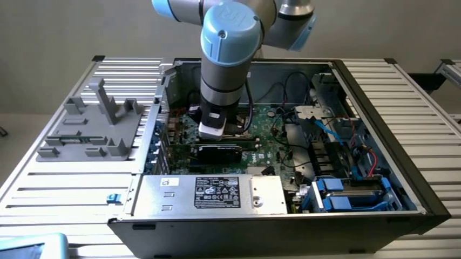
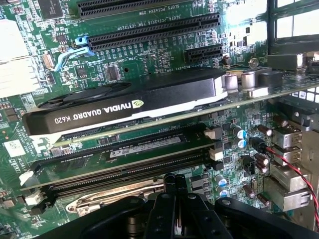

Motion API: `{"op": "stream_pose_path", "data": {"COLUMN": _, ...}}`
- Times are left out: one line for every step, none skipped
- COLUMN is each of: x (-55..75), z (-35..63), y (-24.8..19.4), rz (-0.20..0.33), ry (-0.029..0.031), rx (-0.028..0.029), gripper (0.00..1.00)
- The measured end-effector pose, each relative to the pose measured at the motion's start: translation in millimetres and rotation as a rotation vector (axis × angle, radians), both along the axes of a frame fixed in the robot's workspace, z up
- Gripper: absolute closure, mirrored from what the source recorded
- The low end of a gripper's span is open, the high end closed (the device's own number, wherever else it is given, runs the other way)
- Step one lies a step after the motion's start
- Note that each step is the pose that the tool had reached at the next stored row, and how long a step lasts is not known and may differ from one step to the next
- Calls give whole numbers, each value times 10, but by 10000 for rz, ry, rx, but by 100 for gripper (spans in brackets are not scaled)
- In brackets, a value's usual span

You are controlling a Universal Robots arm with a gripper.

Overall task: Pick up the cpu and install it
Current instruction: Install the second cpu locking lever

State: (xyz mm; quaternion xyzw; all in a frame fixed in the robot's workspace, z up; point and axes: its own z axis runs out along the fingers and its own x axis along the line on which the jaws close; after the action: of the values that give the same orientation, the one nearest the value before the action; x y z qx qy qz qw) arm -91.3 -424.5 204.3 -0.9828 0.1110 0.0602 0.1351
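Note:
My gripper [image 1: 215, 131] hangs from the arm deep inside the open computer case [image 1: 374, 108], just above the green motherboard [image 1: 270, 137]. In the wrist view the gripper [image 2: 175, 183] is a black body right over a silvery metal socket bracket [image 2: 112, 195] beside the long memory slots [image 2: 124, 167]. The cpu is hidden from me. A black NVIDIA graphics card [image 2: 124, 104] stands just beyond the slots; in the exterior view this card [image 1: 219, 152] sits right in front of the gripper.
A large silver box with a black label [image 1: 209, 193] lies along the case's near side. Blue drive bays [image 1: 346, 194] and loose cables [image 1: 327, 135] fill the exterior view's right. A grey fixture [image 1: 94, 124] stands outside the case on the slatted table [image 1: 65, 194]. A red wire [image 2: 294, 169] runs nearby.

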Motion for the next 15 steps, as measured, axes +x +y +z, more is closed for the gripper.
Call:
{"op": "stream_pose_path", "data": {"x": 0, "z": -3, "y": 0, "rz": 0, "ry": 0, "rx": 1, "gripper": 88}}
{"op": "stream_pose_path", "data": {"x": 0, "z": -7, "y": 1, "rz": 0, "ry": -1, "rx": 1, "gripper": 88}}
{"op": "stream_pose_path", "data": {"x": 0, "z": -10, "y": 1, "rz": -1, "ry": 0, "rx": 0, "gripper": 88}}
{"op": "stream_pose_path", "data": {"x": 0, "z": -13, "y": 2, "rz": 0, "ry": -1, "rx": 0, "gripper": 88}}
{"op": "stream_pose_path", "data": {"x": 0, "z": -15, "y": 3, "rz": 0, "ry": 0, "rx": -2, "gripper": 88}}
{"op": "stream_pose_path", "data": {"x": 0, "z": -17, "y": 5, "rz": -1, "ry": -1, "rx": 0, "gripper": 88}}
{"op": "stream_pose_path", "data": {"x": -1, "z": -19, "y": 9, "rz": -1, "ry": 0, "rx": -1, "gripper": 88}}
{"op": "stream_pose_path", "data": {"x": -1, "z": -20, "y": 12, "rz": -1, "ry": 0, "rx": -1, "gripper": 88}}
{"op": "stream_pose_path", "data": {"x": 0, "z": -21, "y": 14, "rz": 0, "ry": -1, "rx": 0, "gripper": 88}}
{"op": "stream_pose_path", "data": {"x": 0, "z": -22, "y": 15, "rz": 0, "ry": 0, "rx": 0, "gripper": 88}}
{"op": "stream_pose_path", "data": {"x": 0, "z": -22, "y": 15, "rz": 0, "ry": 0, "rx": -1, "gripper": 88}}
{"op": "stream_pose_path", "data": {"x": 0, "z": -23, "y": 16, "rz": 0, "ry": 0, "rx": 0, "gripper": 88}}
{"op": "stream_pose_path", "data": {"x": 0, "z": -24, "y": 17, "rz": 0, "ry": 0, "rx": -1, "gripper": 88}}
{"op": "stream_pose_path", "data": {"x": 0, "z": -25, "y": 17, "rz": 0, "ry": 1, "rx": -2, "gripper": 88}}
{"op": "stream_pose_path", "data": {"x": -1, "z": -27, "y": 17, "rz": 0, "ry": 1, "rx": -2, "gripper": 88}}
